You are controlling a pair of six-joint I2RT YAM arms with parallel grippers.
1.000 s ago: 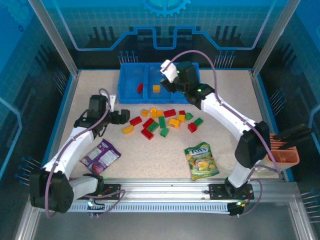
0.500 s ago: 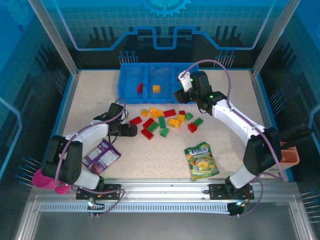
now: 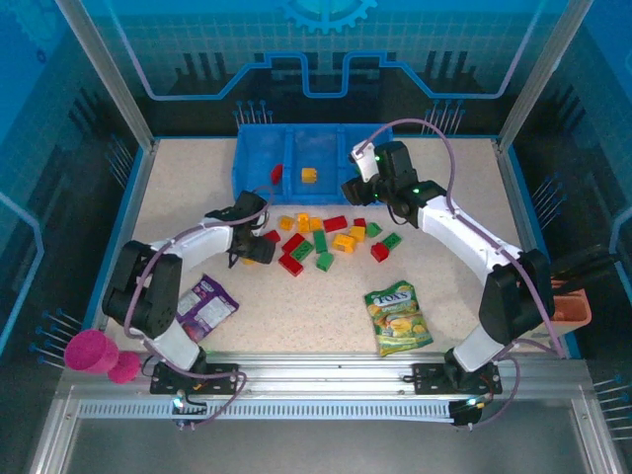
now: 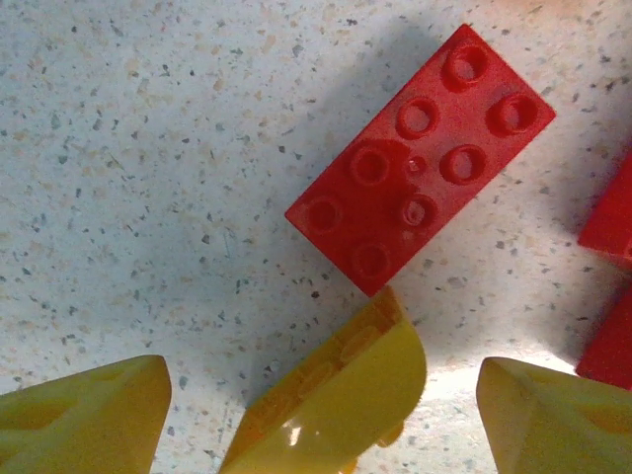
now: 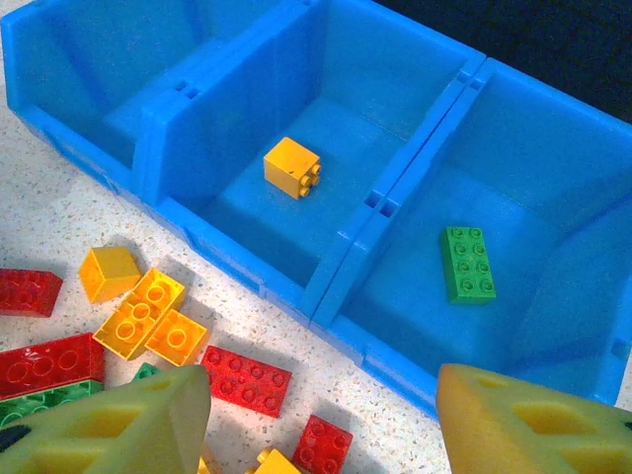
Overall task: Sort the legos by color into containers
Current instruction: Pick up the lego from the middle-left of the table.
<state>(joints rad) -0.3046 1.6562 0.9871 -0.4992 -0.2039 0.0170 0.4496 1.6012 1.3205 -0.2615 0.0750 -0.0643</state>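
Well, the small plastic toy bricks [image 3: 321,237] in red, yellow-orange and green lie mostly in a loose scatter on the speckled tabletop [image 3: 178,178]. They sit just in front of the long blue plastic tray with three square compartments [image 3: 255,158], which stands at the far edge. Three bricks are in the tray: a red brick [image 3: 277,175] in the left compartment, a yellow-orange cube [image 5: 292,167] in the middle one and a green eight-stud brick [image 5: 468,264] flat in the right one. The left gripper [image 4: 321,410] is low over the left end of the scatter, its yellow fingers [image 4: 89,415] spread wide. A tilted yellow-orange brick [image 4: 336,395] lies between them, clear of both, so the gripper has hold of nothing. A red eight-stud brick [image 4: 420,202] lies just beyond, and I cannot tell whether its corner touches the yellow one. The right gripper [image 5: 326,425] hangs above the tray's near wall by the right compartment, likewise wide apart and empty. Bare table lies to the left and right of the scatter. Nearer the arms, a green-yellow snack bag [image 3: 397,318] and a purple snack packet [image 3: 204,304] lie well apart from the bricks.
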